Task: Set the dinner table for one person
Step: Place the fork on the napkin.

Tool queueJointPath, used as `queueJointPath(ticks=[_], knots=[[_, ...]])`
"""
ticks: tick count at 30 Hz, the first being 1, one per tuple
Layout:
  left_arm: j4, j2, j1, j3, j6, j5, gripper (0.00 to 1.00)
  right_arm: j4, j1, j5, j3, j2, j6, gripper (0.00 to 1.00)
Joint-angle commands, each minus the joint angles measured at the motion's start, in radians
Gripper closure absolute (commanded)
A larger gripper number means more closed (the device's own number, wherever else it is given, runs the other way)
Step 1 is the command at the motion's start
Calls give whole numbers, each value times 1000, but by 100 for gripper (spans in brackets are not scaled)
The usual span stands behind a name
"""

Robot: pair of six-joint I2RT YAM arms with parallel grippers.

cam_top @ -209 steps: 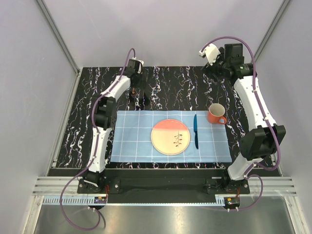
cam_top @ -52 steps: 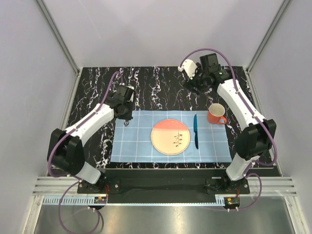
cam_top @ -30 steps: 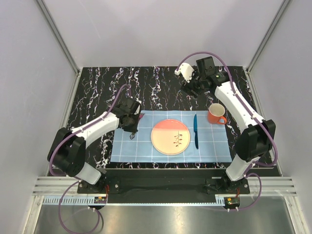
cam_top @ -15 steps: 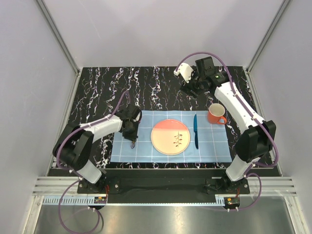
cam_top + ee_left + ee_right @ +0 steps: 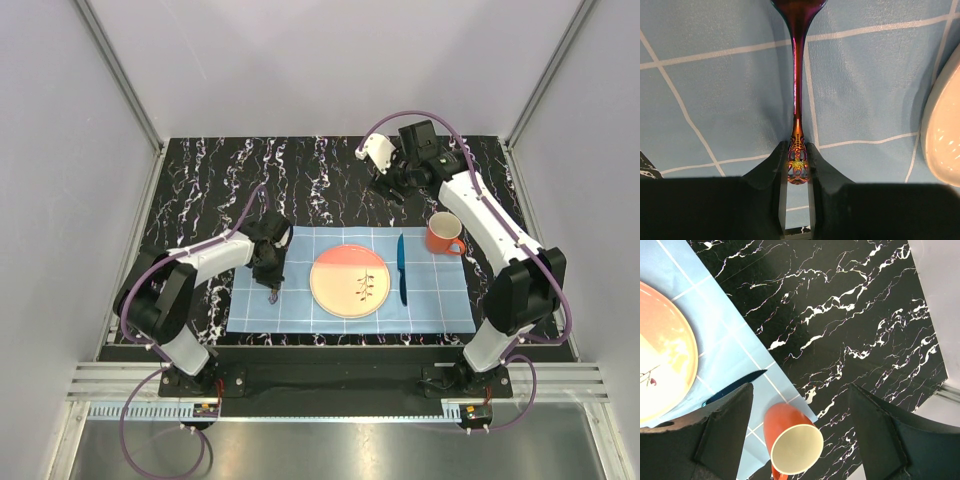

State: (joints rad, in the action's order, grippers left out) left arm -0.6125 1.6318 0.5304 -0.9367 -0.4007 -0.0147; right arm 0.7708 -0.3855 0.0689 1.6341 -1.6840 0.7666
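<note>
Left gripper (image 5: 797,155) clamps 1 iridescent utensil (image 5: 797,90), perhaps a spoon, over the mat (image 5: 730,100); right gripper (image 5: 800,390) gapes.

Dinner table (image 5: 330,170): rectangular black marble-look top (white, purplish streaks), level.

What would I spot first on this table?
Probably the pink-and-cream plate in the middle of the blue checked mat, with a blue knife and an orange mug to its right. On its left, the left hand pinches a shiny purple utensil over the mat.
</note>
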Motion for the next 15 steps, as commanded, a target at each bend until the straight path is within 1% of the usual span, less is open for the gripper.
queueJointPath(ticks=[1,8,9,10,11,15], knots=[[76,13,16,-20,-29,-85,100,-36,-13,-15,1,55,8,17],[76,7,29,-30,-21,-100,100,-42,-15,-15,10,47,10,17],[76,7,31,-31,-20,-103,98,-42,-13,-17,10,47,10,17],[76,7,31,-34,-15,-100,87,-41,-15,-18,10,44,11,17],[76,8,33,-37,-15,-94,82,-41,-16,-17,10,44,11,17],[65,3,33,-40,-17,-70,78,-42,-15,-15,3,46,11,16]])
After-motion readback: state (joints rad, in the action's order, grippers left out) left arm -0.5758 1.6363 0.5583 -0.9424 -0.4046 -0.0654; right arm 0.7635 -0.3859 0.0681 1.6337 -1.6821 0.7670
